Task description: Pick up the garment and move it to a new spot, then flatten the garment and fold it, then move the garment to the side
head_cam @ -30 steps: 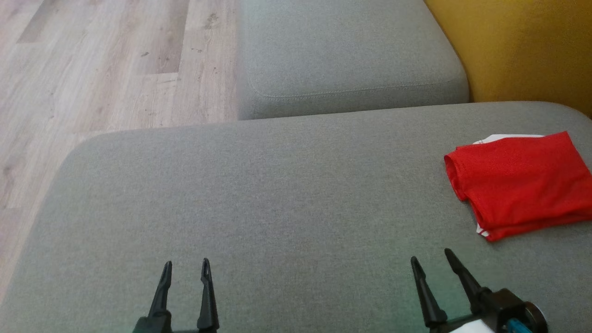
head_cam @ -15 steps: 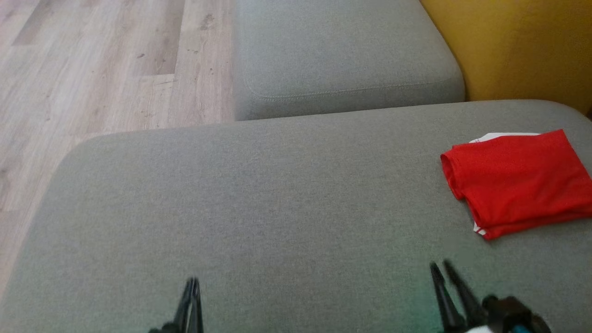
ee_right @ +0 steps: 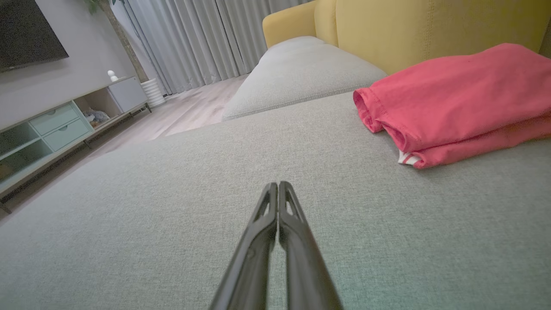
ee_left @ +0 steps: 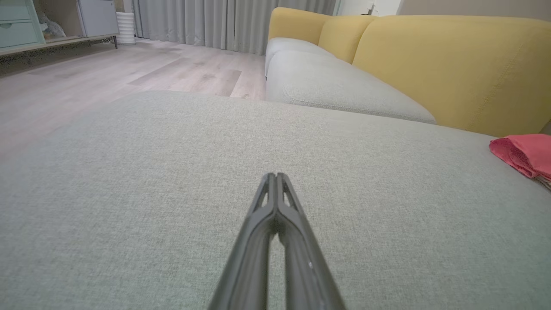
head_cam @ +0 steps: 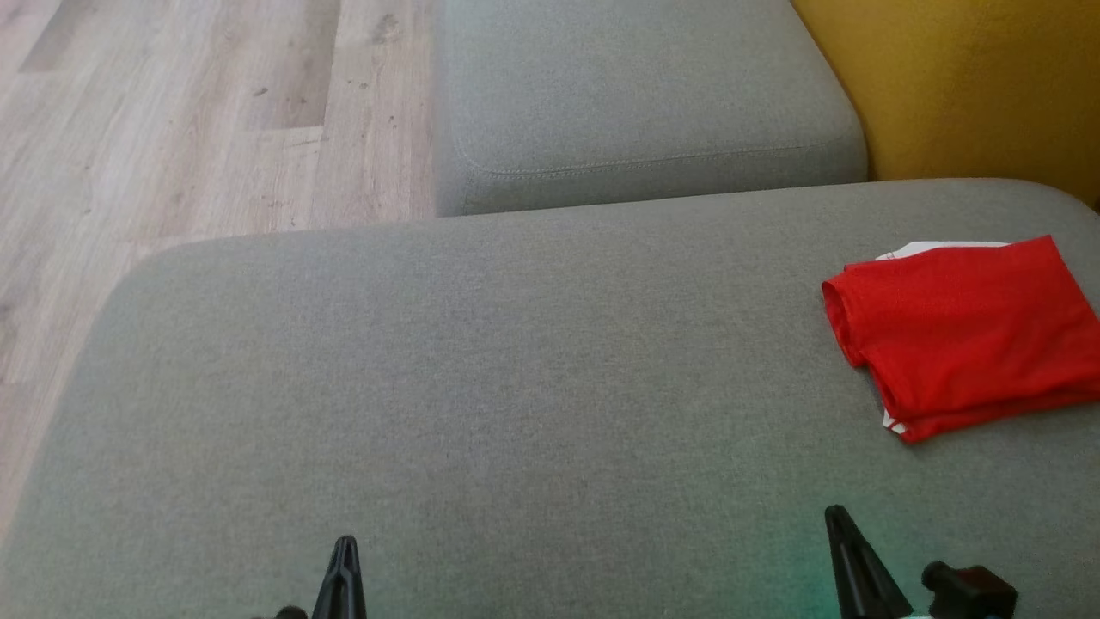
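The garment (head_cam: pixel 967 331) is red with white trim, folded into a compact rectangle at the right side of the grey sofa cushion (head_cam: pixel 481 387). It lies untouched, also seen in the right wrist view as the garment (ee_right: pixel 456 103) and at the right edge of the left wrist view as the garment (ee_left: pixel 523 153). My left gripper (head_cam: pixel 345 550) pokes up at the bottom left, shut with nothing in it, its fingers (ee_left: pixel 275 189) pressed together. My right gripper (head_cam: pixel 838 520) sits at the bottom right, short of the garment, shut and empty; its fingers (ee_right: pixel 277 198) meet.
A second grey seat cushion (head_cam: pixel 636 103) lies beyond, with the yellow sofa back (head_cam: pixel 971 86) to the right. Wooden floor (head_cam: pixel 172 129) runs off the cushion's left edge. A TV cabinet (ee_right: pixel 64 125) and curtains (ee_right: pixel 189 38) stand across the room.
Both grippers have gone from open to shut, holding nothing, and have drawn back toward the bottom edge. The garment has not moved.
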Available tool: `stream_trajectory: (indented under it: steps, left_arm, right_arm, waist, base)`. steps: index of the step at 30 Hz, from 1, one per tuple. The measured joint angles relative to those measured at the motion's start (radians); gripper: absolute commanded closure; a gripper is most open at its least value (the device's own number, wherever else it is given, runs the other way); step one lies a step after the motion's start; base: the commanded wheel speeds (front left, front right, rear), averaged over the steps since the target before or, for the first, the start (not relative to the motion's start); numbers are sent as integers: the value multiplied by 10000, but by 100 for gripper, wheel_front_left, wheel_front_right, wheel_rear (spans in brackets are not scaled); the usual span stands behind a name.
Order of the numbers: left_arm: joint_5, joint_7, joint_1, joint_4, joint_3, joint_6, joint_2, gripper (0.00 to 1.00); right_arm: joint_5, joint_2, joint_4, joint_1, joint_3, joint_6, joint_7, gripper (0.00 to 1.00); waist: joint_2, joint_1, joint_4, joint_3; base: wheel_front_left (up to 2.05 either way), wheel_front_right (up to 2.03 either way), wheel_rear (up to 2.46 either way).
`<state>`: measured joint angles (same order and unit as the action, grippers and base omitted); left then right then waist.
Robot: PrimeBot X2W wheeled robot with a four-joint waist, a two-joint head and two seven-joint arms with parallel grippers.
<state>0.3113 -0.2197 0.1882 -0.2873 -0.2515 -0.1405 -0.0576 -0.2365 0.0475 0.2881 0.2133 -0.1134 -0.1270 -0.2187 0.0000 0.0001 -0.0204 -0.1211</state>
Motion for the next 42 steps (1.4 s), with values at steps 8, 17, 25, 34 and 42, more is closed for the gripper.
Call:
stream_trajectory:
  steps: [8,17,25,34,42]
  left_arm:
    - [851,173,-63,-2,232,178,-12,100]
    - [1939,351,-302,-4,314,395,-17,100]
    - [2901,560,-452,-2,579,573,-36,100]
    - [4090,796,-696,10,746,803,-44,100]
    - [5039,1045,-845,19,941,986,-61,100]
  right_arm:
    - [-888,6,-4,-266,96,0,173,100]
    - [-2027,12,-4,-392,234,0,343,100]
    - [-3051,19,-8,-606,339,0,545,100]
    - [-4309,33,-19,-837,541,2,802,100]
    - [-5302,46,-19,-941,640,2,995,100]
  waist:
    - [0,0,13,77]
    - [0,0,30,177]
    - [0,0,44,266]
    - [0,0,63,378]
    - [0,0,77,467]
  base:
    - [0,0,0]
    - [0,0,0]
    - [0,0,0]
    - [0,0,0]
    - [0,0,0]
